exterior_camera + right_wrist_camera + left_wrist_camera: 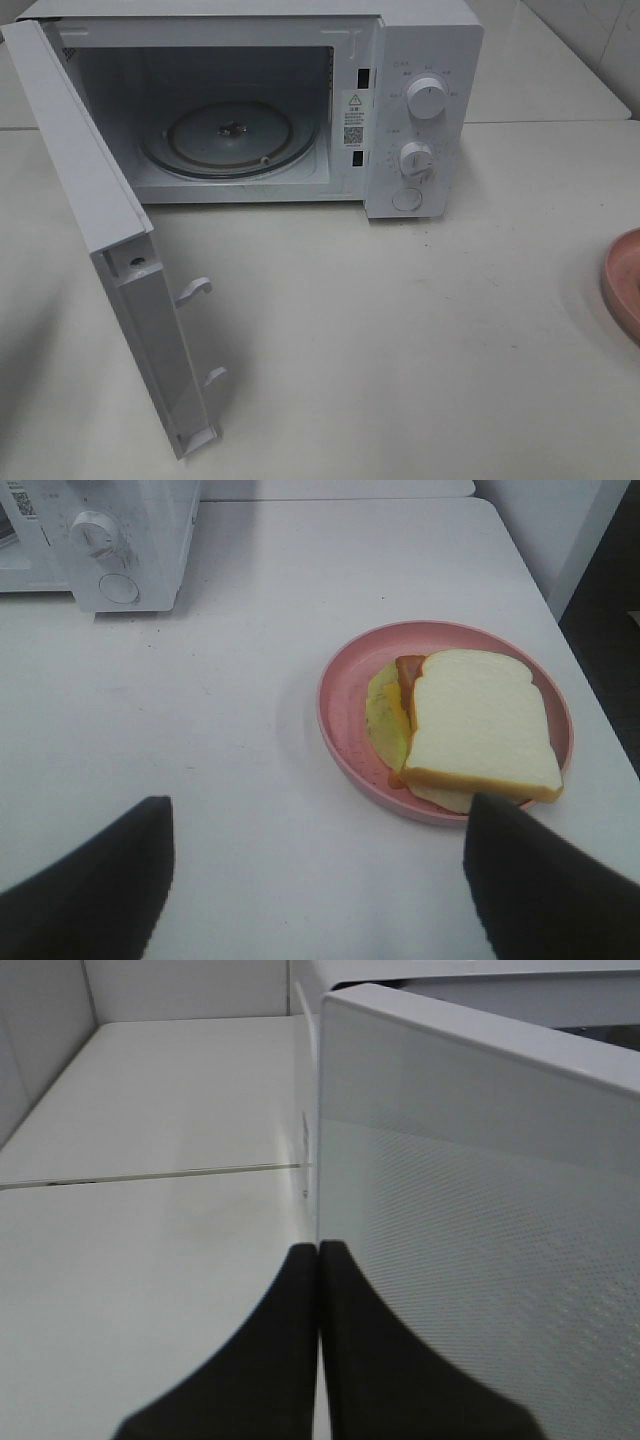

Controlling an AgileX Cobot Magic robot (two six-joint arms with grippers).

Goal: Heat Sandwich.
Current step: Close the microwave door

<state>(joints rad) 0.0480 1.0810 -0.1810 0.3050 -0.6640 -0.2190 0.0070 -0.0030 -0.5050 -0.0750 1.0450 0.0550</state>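
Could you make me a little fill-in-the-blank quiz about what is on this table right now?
1. The microwave door stands ____.
2. The sandwich lies on a round ____ plate.
3. The glass turntable inside the microwave has ____ on it.
4. The right hand, above the table near the plate, has its fingers ____.

Missing words: open; pink; nothing; open
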